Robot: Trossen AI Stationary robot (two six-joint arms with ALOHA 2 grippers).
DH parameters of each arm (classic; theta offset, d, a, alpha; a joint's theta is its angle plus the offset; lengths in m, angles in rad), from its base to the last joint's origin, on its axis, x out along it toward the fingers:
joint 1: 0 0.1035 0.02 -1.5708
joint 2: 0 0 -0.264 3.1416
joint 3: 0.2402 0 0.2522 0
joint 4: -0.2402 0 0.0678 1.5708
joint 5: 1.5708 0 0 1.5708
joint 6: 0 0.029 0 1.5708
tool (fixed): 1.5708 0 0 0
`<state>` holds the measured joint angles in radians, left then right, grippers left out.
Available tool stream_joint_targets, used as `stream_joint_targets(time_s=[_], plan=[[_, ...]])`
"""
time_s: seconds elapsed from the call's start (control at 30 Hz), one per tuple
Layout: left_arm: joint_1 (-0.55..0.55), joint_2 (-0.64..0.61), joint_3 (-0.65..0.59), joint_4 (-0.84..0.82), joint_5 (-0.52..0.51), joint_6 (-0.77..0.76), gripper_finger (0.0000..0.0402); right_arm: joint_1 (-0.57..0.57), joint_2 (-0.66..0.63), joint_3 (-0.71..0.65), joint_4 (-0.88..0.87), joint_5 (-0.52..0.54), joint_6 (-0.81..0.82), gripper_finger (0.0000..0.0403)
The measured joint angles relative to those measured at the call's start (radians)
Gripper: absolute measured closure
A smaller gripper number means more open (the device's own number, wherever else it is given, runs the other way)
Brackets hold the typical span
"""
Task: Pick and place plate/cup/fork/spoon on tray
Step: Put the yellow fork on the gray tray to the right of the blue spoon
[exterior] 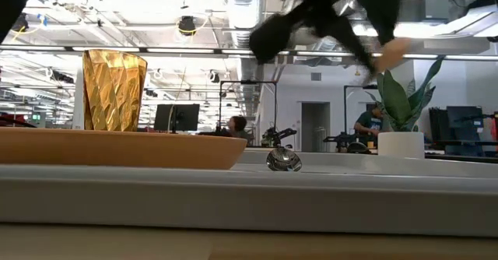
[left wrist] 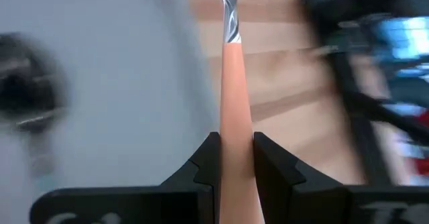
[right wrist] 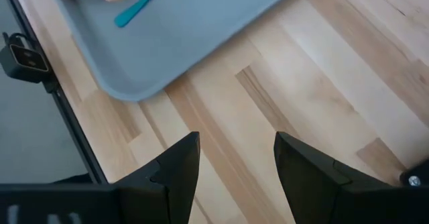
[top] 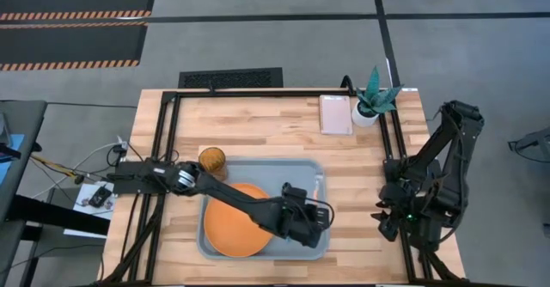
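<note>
Three of the four pieces look already settled on the tray [top: 258, 168]: the orange plate [top: 234, 232] lies on its left half, and the teal-handled spoon [right wrist: 139, 5] shows in the right wrist view resting on the tray floor. The amber cup [top: 211, 160] is on it too; it stands just inside the tray's far left corner.

The left gripper [top: 311, 222] reaches across the plate to the tray's right half and is clenched on the fork [left wrist: 230, 83], its fingers pinching the orange handle with the silver tines pointing away from the wrist. From the low view the fork appears held well above the tray.

To finish this step well, I would lower the fork until it nearly lies flat on bare tray floor to the right of the plate, beside the spoon but not across it, and release only then, so it does not bounce over the rim. Lifting straight up afterwards should keep the fingers from dragging the handle.

The right gripper [right wrist: 234, 163] waits over the counter near the tray's right corner, fingers spread and grasping nothing.
</note>
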<state>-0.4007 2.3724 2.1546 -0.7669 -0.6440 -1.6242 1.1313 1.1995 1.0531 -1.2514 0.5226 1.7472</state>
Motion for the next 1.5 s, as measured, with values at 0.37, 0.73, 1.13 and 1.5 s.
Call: stream_joint_targets(time_s=[0.37, 0.73, 1.13, 1.5], plan=[[-0.013, 0.054, 0.049, -0.115, -0.019, -0.141, 0.0358, 0.021, 0.000, 0.000, 0.000, 0.008, 0.006, 0.0188], [-0.012, 0.128, 0.043, -0.046, 0.055, -0.208, 0.0358, 0.023, -0.001, 0.000, 0.006, 0.005, 0.000, 0.0188], [-0.010, 0.133, 0.099, -0.129, 0.099, -0.135, 0.0358, 0.028, -0.001, 0.000, 0.006, 0.002, -0.002, 0.0188], [-0.005, 0.143, 0.163, -0.301, 0.140, -0.187, 0.0358, 0.028, -0.001, 0.000, 0.004, 0.006, -0.003, 0.0188]])
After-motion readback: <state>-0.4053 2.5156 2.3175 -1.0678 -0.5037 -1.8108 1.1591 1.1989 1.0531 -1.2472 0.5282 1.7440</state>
